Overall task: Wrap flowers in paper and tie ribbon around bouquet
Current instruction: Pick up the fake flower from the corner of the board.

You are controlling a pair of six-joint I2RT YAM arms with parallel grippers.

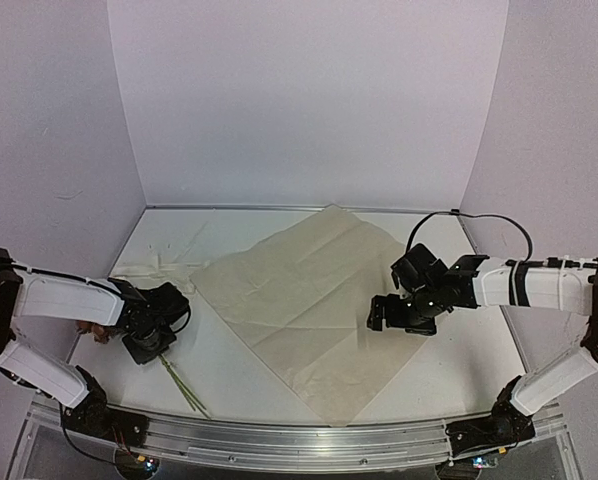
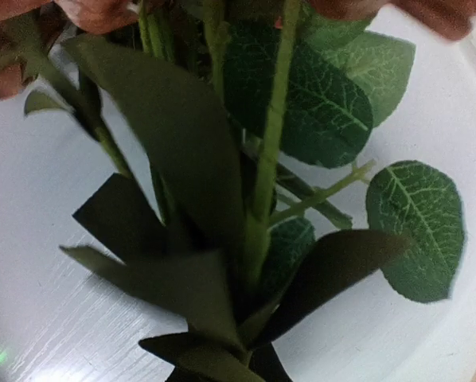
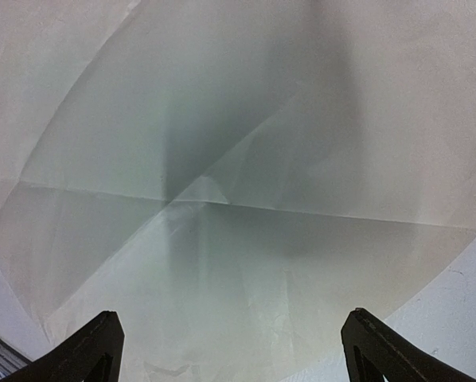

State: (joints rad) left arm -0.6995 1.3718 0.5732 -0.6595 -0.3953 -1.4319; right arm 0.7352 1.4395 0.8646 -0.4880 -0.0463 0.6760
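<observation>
The flowers (image 1: pixel 92 330) lie at the table's left, rust-brown heads pointing left and thin green stems (image 1: pixel 184 388) trailing toward the near edge. My left gripper (image 1: pixel 145 338) sits across the stems. In the left wrist view, stems and leaves (image 2: pixel 263 167) crowd together at the bottom centre; the fingers are hidden behind them and none shows out at the sides. The tan paper (image 1: pixel 304 300) lies flat and creased, turned like a diamond, at mid-table. My right gripper (image 1: pixel 382 315) hovers over its right corner, wide open, with both fingertips (image 3: pixel 101 347) apart over the paper (image 3: pixel 246 159). The cream ribbon (image 1: pixel 161 262) lies bunched at the back left.
A metal rail (image 1: pixel 299 442) runs along the near edge in front of both arm bases. White walls close in the table (image 1: pixel 449 375) at the back and sides. A black cable (image 1: pixel 479 216) loops above the right arm.
</observation>
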